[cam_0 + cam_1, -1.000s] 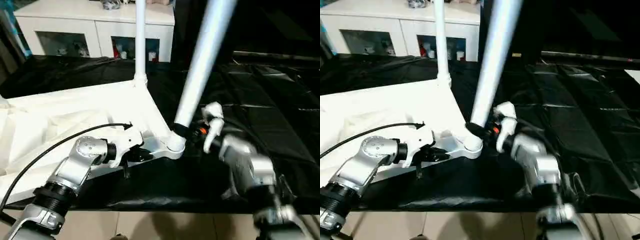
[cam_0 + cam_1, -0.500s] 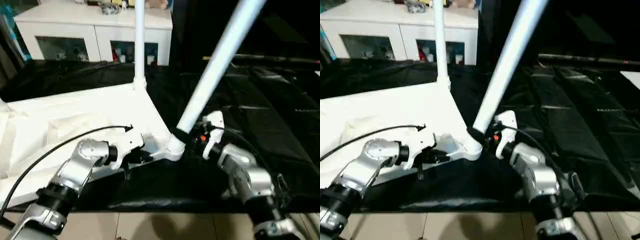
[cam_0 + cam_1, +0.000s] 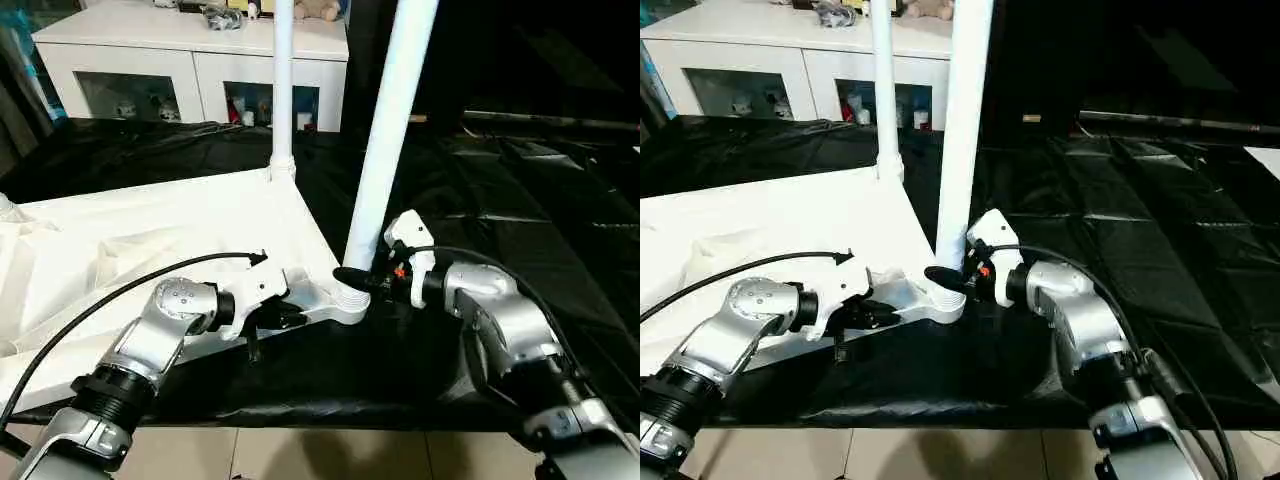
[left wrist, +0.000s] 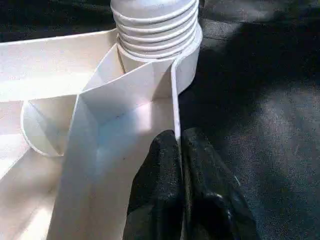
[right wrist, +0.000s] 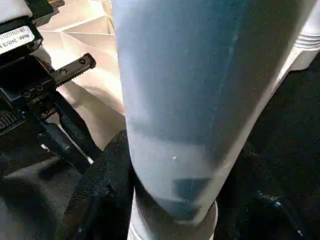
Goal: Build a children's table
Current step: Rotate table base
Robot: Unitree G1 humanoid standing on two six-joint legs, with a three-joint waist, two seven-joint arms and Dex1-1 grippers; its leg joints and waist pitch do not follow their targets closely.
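White tabletop [image 3: 150,230], ribbed underside up, w/ two white legs [image 3: 388,140] standing at its corner sockets, on glossy black sheet [image 3: 520,200]. Silver forearms; left gripper [image 4: 181,190] fingers black, white housing, black cable [image 3: 110,300]. Right gripper [image 3: 352,279] black, orange spot on white wrist body. White cabinet [image 3: 190,60] behind, glass doors showing red/blue bits.
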